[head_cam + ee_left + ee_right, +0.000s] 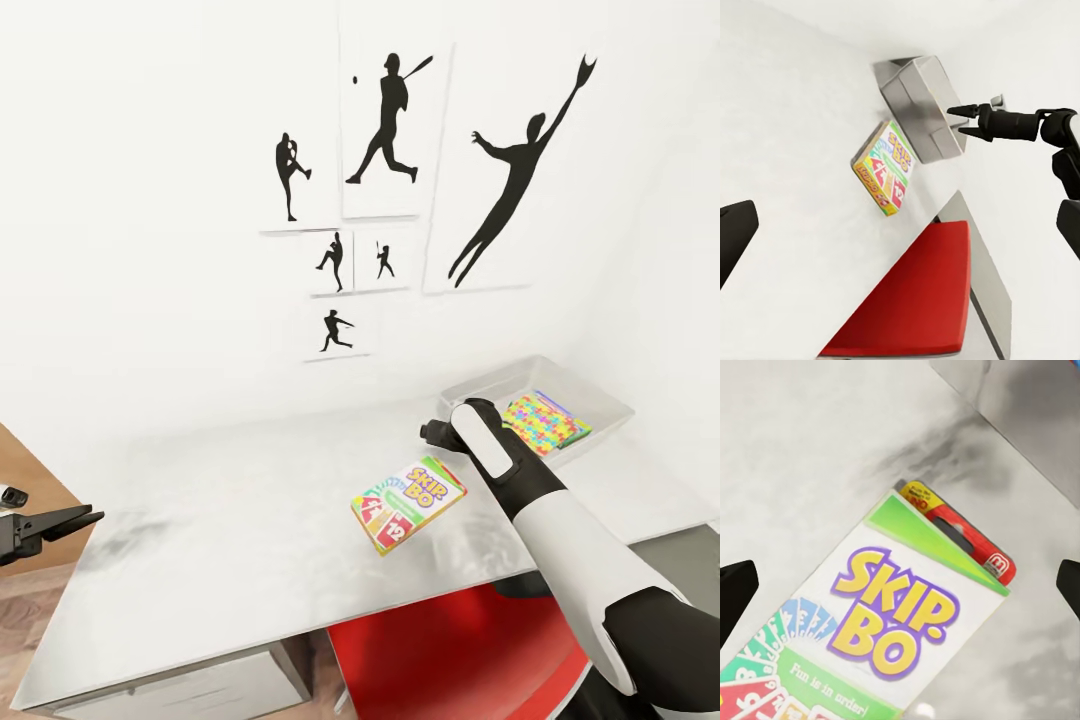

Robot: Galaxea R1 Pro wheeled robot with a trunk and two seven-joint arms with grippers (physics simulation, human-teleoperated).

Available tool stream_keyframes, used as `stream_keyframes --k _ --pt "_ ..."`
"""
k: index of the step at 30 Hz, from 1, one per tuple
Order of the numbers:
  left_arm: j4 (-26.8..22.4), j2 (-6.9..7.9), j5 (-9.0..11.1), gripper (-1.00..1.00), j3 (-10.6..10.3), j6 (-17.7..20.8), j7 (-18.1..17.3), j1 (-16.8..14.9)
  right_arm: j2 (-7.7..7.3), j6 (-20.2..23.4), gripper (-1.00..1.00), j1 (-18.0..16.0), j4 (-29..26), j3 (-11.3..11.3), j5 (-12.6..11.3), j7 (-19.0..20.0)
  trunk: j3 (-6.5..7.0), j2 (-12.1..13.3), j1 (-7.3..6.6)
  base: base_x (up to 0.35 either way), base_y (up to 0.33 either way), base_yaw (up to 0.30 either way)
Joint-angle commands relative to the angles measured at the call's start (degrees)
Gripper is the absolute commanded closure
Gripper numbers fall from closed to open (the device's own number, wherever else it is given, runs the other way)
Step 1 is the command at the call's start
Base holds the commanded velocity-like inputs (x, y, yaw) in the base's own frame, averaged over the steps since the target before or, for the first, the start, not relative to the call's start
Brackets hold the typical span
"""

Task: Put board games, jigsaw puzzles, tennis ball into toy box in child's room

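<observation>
Your right end effector hangs wide open and empty above the Skip-Bo box on the tabletop; judging by this, you next lower and close on it.

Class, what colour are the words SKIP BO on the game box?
Yellow with purple outlines on the game box; clearest in the right wrist view.

White-shelled right arm with black joints; left arm's black pointed fingers.

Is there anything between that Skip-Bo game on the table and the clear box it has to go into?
Nothing visible blocks it. The Skip-Bo box lies flat on the table, with bare tabletop between it and the toy box. The right gripper hangs open above that stretch.
</observation>
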Motion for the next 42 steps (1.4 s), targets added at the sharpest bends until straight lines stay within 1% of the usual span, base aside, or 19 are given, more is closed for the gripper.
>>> stream_keyframes --k 1,17,27,36,42 --pt "0.0 0.02 0.0 -1.0 0.0 0.6 -0.2 0.0 -0.07 0.0 -1.0 -0.1 -0.1 0.3 -0.6 -0.6 -0.12 -0.1 0.03 0.0 -0.003 -0.005" --pt "0.0 0.02 0.0 -1.0 0.0 0.6 -0.2 0.0 0.04 0.0 -1.0 -0.1 -0.1 0.3 -0.6 -0.6 -0.47 -0.1 0.03 0.0 0.0 -0.001" --pt "0.0 0.02 0.0 -1.0 0.0 0.6 -0.2 0.0 0.04 0.1 -1.0 -0.2 -0.1 0.3 -0.6 -0.6 -1.25 -0.1 0.03 0.0 0.0 0.0" --pt "0.0 0.04 0.0 -1.0 0.1 0.6 -0.2 0.0 0.04 0.2 -1.0 -2.0 0.0 0.3 -0.6 -0.6 -2.07 -0.1 0.03 0.0 0.0 0.0" --pt "0.0 0.09 0.0 -1.0 0.1 0.6 -0.2 0.0 0.04 0.2 -1.0 -2.4 0.0 0.2 -0.6 -0.6 -2.63 -0.1 0.03 0.0 0.0 0.0"
